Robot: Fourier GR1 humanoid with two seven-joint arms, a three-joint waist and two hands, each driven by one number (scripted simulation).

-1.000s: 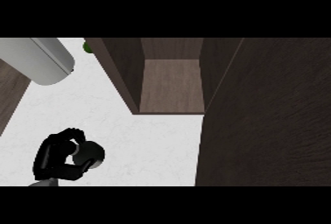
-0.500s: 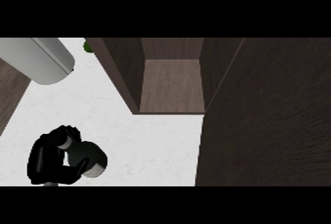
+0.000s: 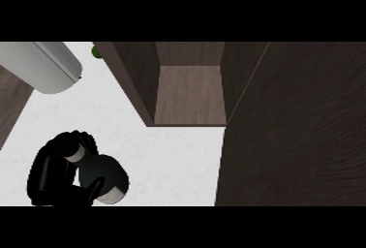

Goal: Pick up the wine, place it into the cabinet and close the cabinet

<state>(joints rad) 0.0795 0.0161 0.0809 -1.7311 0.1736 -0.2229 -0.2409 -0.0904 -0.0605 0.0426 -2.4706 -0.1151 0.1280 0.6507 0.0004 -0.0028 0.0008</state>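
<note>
The wine bottle (image 3: 104,175) is dark with a pale neck and lies tilted in my left hand (image 3: 49,170) at the lower left, over the white counter (image 3: 175,155). The black fingers curl round its neck and upper body, and the thumb crosses its lower part. The dark wooden cabinet (image 3: 190,94) stands open at the top middle, with its shelf bare, up and to the right of the hand. Its door (image 3: 300,135) is swung open and fills the right side. My right hand shows nowhere.
A large grey rounded cylinder (image 3: 46,65) lies at the upper left over the counter. A small green thing (image 3: 96,50) peeks out beside the cabinet's left wall. A strip of dark wood runs along the far left edge.
The left hand has shifted a little with the bottle, and the bottle has tipped so that more of its dark body shows at the lower right.
</note>
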